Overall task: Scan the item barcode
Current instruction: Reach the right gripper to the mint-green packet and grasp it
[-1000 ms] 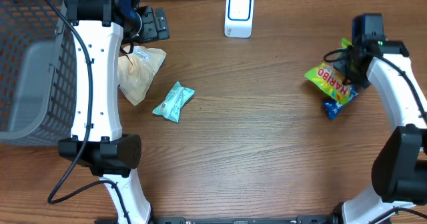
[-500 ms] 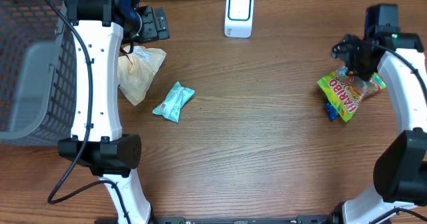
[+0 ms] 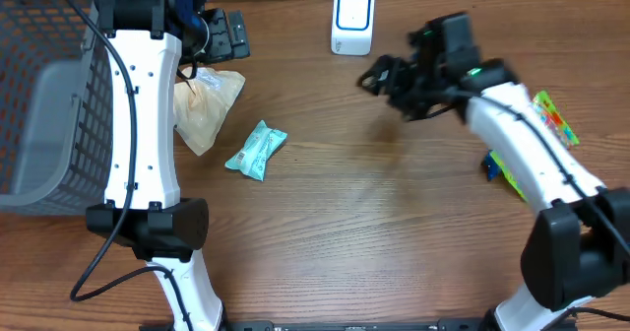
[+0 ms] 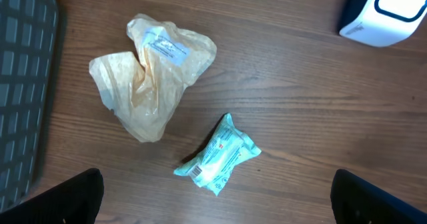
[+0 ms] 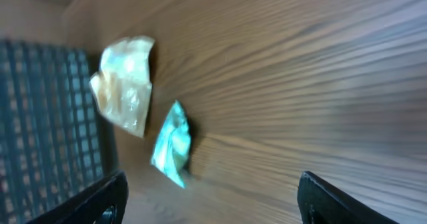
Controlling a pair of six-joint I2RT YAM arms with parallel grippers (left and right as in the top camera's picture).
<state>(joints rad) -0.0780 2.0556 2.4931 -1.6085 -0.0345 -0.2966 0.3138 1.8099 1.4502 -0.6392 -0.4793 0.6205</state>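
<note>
While the Haribo bag [image 3: 553, 119] lies at three o'clock, seemingly dealt with, the teal packet [image 3: 256, 150] and tan bag [image 3: 202, 109] between nine and ten o'clock look unscanned, well apart from the scanner [image 3: 352, 21] at twelve. The right gripper [image 3: 376, 78] stretches toward mid-table, jaws spread and empty. The left gripper [image 3: 228, 35] hangs released at eleven, holding nothing.

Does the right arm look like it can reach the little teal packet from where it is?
Probably yes. The right tool is open and empty, and only bare table lies between it and the teal packet. The crinkly yellow bag sits just beyond the packet, not in the way.
</note>
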